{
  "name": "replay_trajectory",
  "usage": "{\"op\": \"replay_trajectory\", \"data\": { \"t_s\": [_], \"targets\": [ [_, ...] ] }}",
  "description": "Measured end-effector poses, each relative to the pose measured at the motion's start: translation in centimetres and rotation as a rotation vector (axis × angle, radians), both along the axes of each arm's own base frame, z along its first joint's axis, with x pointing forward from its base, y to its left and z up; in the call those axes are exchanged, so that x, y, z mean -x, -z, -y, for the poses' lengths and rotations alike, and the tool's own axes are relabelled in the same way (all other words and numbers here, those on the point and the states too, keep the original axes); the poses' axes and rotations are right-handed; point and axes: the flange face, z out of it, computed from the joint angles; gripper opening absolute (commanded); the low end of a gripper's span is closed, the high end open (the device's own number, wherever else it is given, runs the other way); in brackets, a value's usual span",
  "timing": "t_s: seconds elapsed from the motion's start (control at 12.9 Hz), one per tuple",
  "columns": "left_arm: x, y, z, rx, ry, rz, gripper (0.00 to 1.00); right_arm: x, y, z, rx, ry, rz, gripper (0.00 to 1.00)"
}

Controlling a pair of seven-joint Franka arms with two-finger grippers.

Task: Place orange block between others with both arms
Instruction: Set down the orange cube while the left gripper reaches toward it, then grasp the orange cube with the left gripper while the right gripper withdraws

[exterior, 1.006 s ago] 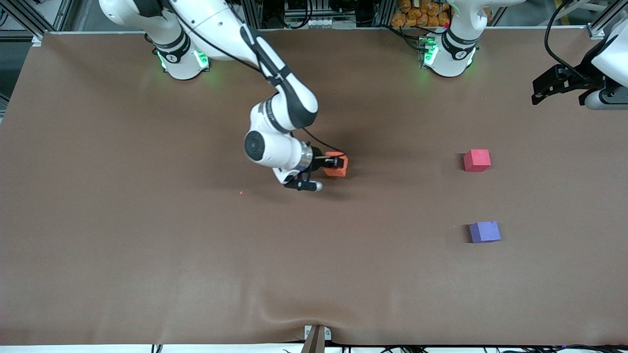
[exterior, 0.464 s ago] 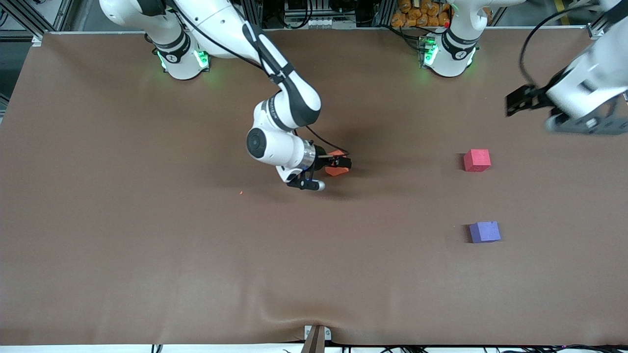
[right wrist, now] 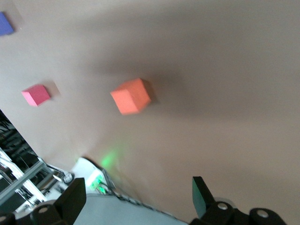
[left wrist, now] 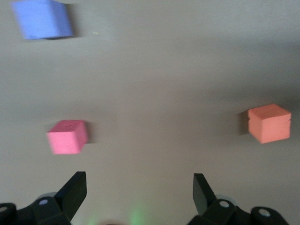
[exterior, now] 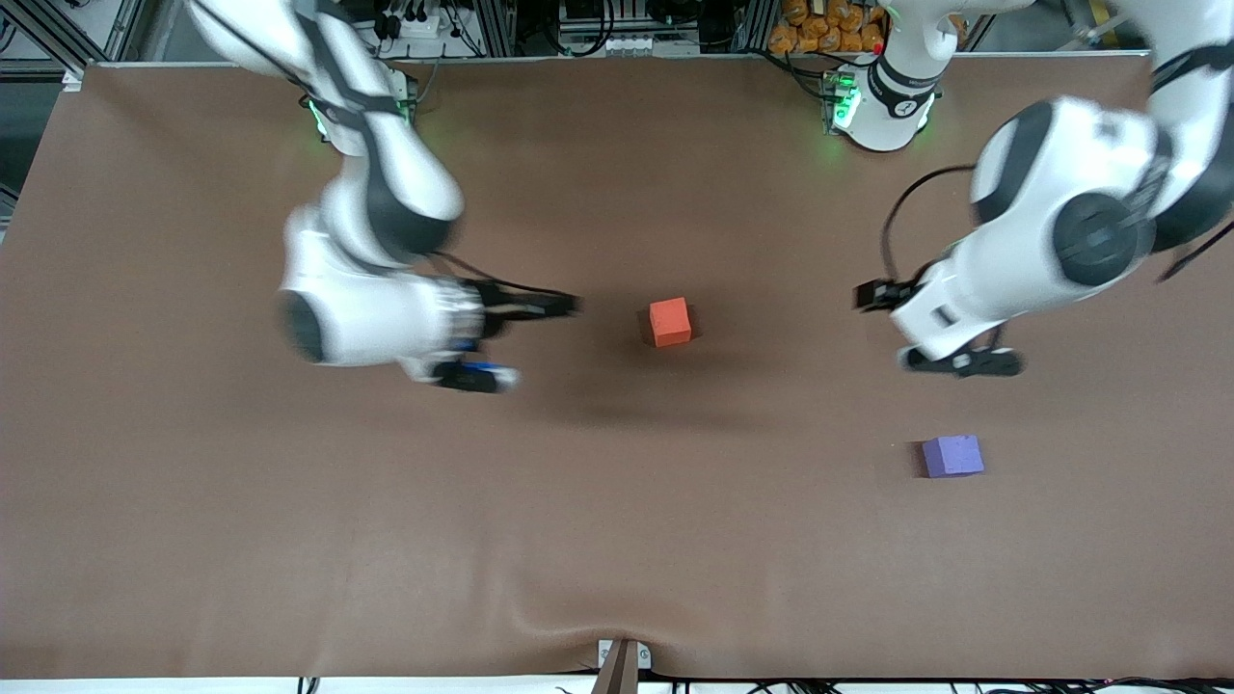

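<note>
The brown table (exterior: pixel 617 540) carries three small cubes, well apart from one another. The right arm (exterior: pixel 371 241) reaches out from its base toward the middle of the table; its gripper (exterior: pixel 554 306) hangs over bare cloth toward the right arm's end from the orange block, fingers (right wrist: pixel 72 199) spread wide with nothing between them. The left arm (exterior: pixel 1060 231) bends down over the place of the pink cube, which the front view does not show; its gripper (exterior: pixel 872 294) is likewise spread and empty, fingers (left wrist: pixel 75 190) parted above the cloth. The orange block (exterior: pixel 670 321) sits alone near the table's middle, flat on the cloth, touched by neither gripper: a matte, foam-like cube with crisp edges, its top face paler than its sides, and a shallow notch in one upper edge visible from the left wrist. The pink cube (left wrist: pixel 68 136) lies toward the left arm's end. The purple cube (exterior: pixel 952 455) lies nearer the front camera.
</note>
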Motion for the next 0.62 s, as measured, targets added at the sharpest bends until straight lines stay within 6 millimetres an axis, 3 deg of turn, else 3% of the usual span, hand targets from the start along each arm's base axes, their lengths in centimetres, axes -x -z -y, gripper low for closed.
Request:
{"op": "replay_trajectory", "data": {
  "t_s": [0.15,0.39,0.62],
  "targets": [
    [1.0,2.9,6.3,-0.019,-0.056,0.006,1.0,0.0,-6.4,8.6,0.07,-0.015,-0.004,1.0],
    [4.0,6.2,15.4,-0.03,-0.158,0.048,1.0,0.9,-13.6,20.4,0.266,-0.023,0.124,1.0],
    [7.0,11.0,22.3,-0.046,-0.226,0.091,1.0,3.2,-18.1,28.7,0.35,-0.212,0.27,1.0]
  ]
}}
